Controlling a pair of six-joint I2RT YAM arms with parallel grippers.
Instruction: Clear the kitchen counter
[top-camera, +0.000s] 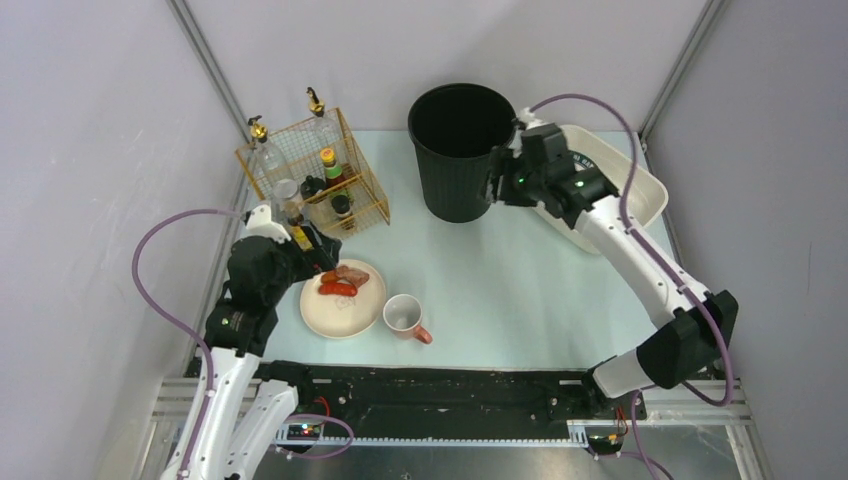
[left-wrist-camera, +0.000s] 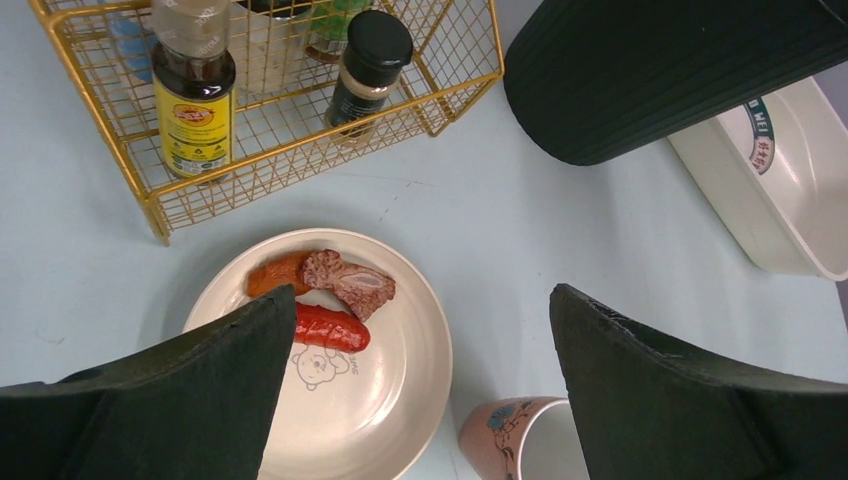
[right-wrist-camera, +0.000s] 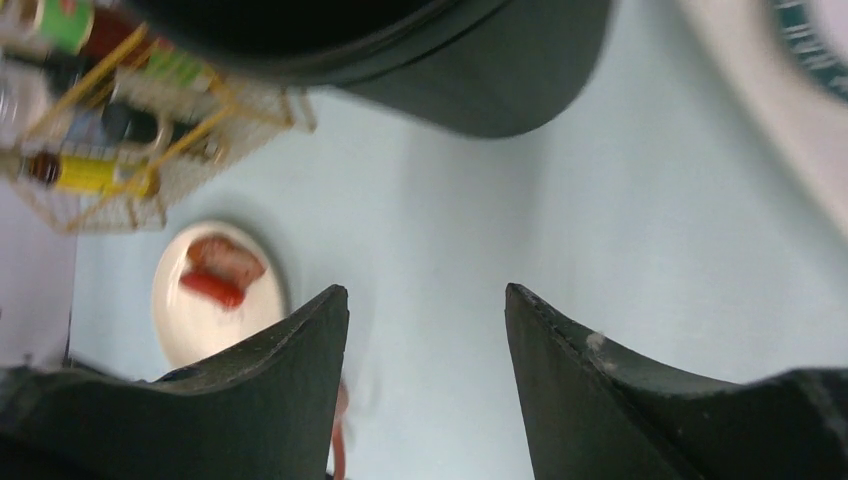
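Centrally, kitchen counter (top-camera: 500, 290): the pale mint tabletop fills the middle of the top view. It carries a plate, a mug, a wire basket, a bin and a basin.
Plate (left-wrist-camera: 370, 400): cream, at the near left of the counter. On its far half lie a red sausage (left-wrist-camera: 330, 326), a brown meat chunk (left-wrist-camera: 350, 283) and an orange piece (left-wrist-camera: 275, 273), all touching.
Left gripper (left-wrist-camera: 420, 310): jaws spread wide, nothing between them, hanging above the plate with one finger over its left edge near the food.
Step in hand: probably taking food off the plate, likely for the bin.
Doing it well: centre the jaws on one piece, the sausage being nearest. Come straight down and close across its narrow width. Because the pieces touch, a skewed close would likely drag a neighbour or slide the plate.
Mug (top-camera: 404, 316): pinkish, just right of the plate, handle toward the near edge. It crowds the right finger's descent.
Wire basket (left-wrist-camera: 300, 150): gold, just beyond the plate, holding a soy-style bottle (left-wrist-camera: 193, 100) and a black-capped jar (left-wrist-camera: 368, 70). A lift should rise clear before swinging.
Bin (top-camera: 455, 150): black, upright, at the far centre.
Right gripper (right-wrist-camera: 427, 295): jaws apart and empty, raised beside the bin's right side, close to any drop path.
Basin (top-camera: 640, 190): white, far right, behind the right arm.
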